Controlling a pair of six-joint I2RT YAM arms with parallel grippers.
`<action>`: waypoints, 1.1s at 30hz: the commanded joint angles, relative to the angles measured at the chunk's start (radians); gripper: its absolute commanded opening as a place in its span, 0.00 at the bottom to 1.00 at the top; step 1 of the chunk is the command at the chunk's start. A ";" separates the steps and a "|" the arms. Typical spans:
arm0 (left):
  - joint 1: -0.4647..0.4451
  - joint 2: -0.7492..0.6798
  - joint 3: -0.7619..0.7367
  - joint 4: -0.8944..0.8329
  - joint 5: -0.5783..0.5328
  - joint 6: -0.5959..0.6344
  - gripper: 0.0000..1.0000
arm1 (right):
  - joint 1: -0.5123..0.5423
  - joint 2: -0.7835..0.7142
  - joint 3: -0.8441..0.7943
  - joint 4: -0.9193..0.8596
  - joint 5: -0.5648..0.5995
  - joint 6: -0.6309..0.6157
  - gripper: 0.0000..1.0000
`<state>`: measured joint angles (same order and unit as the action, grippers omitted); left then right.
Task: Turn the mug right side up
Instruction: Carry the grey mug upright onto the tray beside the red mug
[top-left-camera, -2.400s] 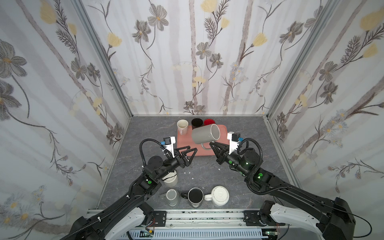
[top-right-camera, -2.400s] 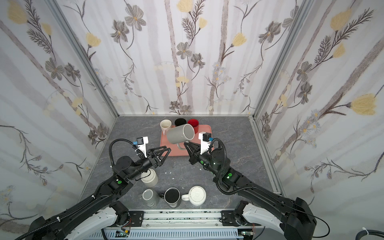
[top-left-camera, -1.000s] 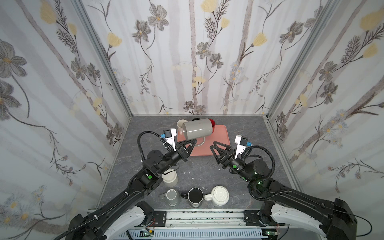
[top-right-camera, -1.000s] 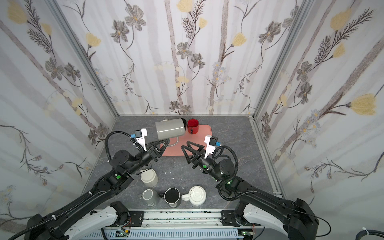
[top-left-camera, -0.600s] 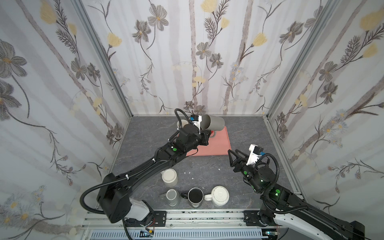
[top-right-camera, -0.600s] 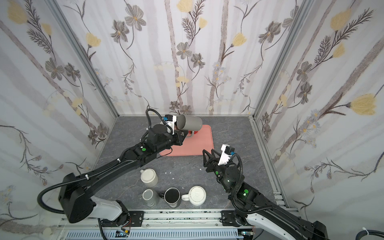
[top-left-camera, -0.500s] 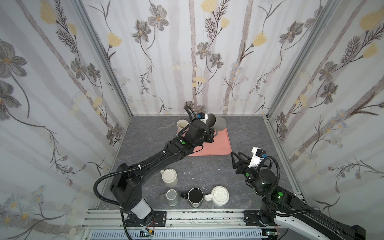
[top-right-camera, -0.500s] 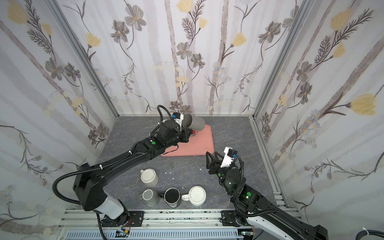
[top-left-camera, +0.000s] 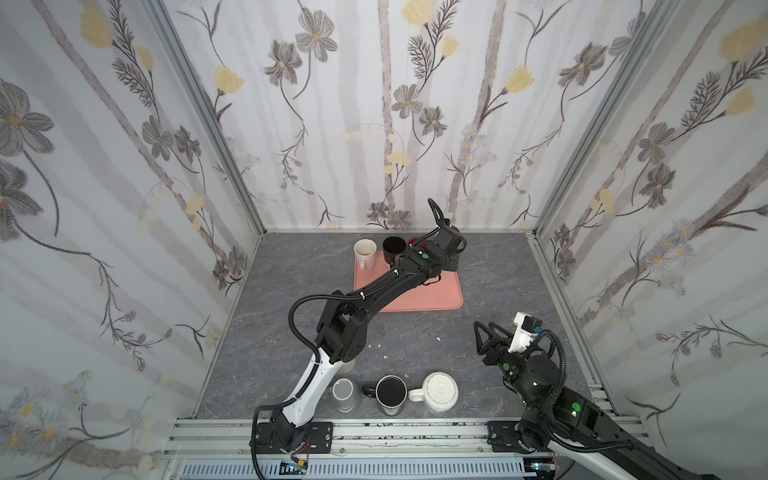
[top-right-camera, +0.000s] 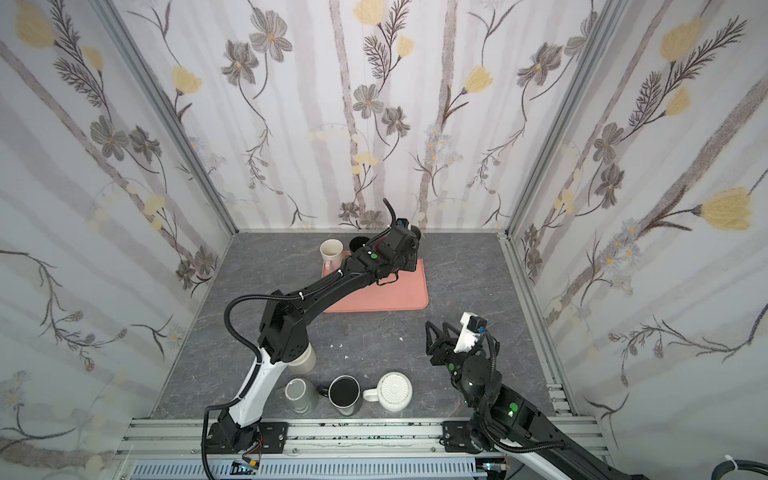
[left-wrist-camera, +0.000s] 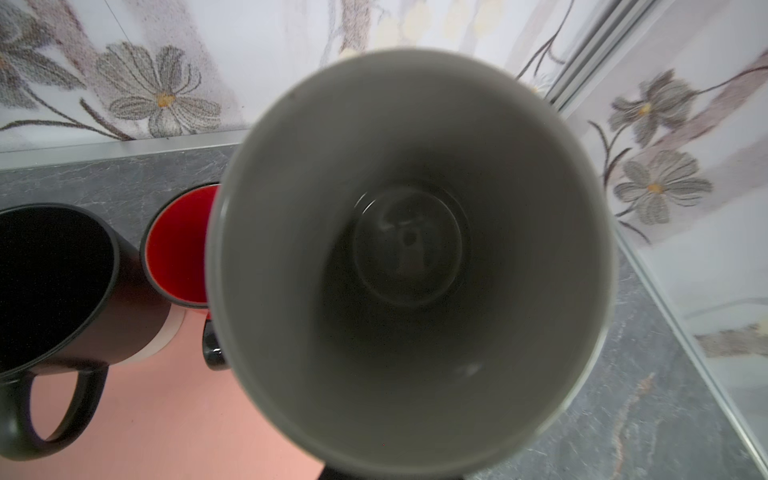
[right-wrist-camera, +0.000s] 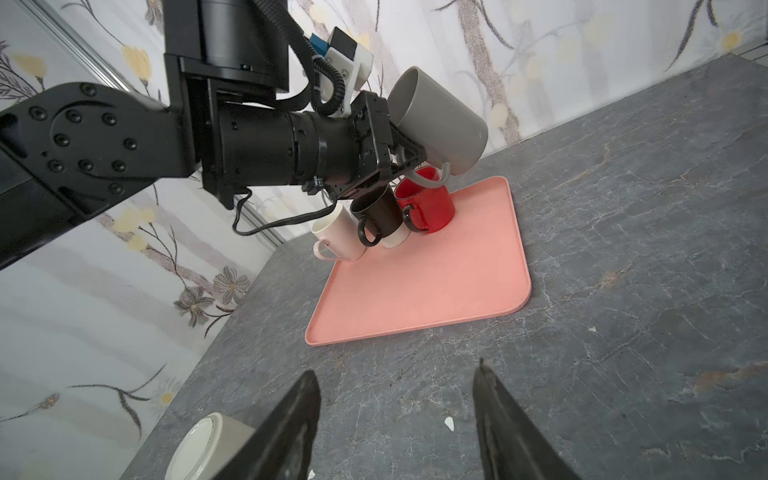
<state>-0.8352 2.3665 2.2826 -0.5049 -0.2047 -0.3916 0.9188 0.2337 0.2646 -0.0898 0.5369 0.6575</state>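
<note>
Roughly from the left, a cream mug (right-wrist-camera: 336, 237), a black mug (right-wrist-camera: 378, 212) and a red mug (right-wrist-camera: 428, 208) stand mouth-up in a row along the far edge of the pink tray (right-wrist-camera: 415, 291). Just beyond the red one, the left gripper (right-wrist-camera: 409, 160) is clenched on the handle (right-wrist-camera: 432, 178) of the grey mug (right-wrist-camera: 440, 120). It holds that mug in the air over the tray's far right corner, tilted with its mouth raised toward the wrist and its base lower. The left wrist view looks straight down into the bare interior (left-wrist-camera: 409, 257). It looks like glazed ceramic: rigid, fairly heavy for a pinch at one side, smooth enough to swivel in the pads, and liable to chip if it knocks the red mug close beside it. The handle seems the sensible hold, since the wall looks wide for these jaws, but the weight hangs off-centre, so the base should meet the tray gently and level before letting go. Well apart to the right, the right gripper (right-wrist-camera: 395, 368) hangs over bare table, fingers spread and holding nothing.
</note>
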 joint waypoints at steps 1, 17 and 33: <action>-0.004 0.083 0.129 -0.053 -0.072 0.016 0.00 | 0.000 -0.036 -0.028 -0.045 -0.004 0.031 0.59; 0.000 0.254 0.285 -0.107 -0.162 -0.004 0.00 | -0.001 -0.115 -0.067 -0.101 0.000 0.019 0.61; 0.021 0.292 0.285 -0.076 -0.089 -0.036 0.24 | -0.001 -0.110 -0.071 -0.106 0.012 0.024 0.64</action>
<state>-0.8181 2.6579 2.5526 -0.6434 -0.3008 -0.4057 0.9169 0.1184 0.1951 -0.2062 0.5308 0.6796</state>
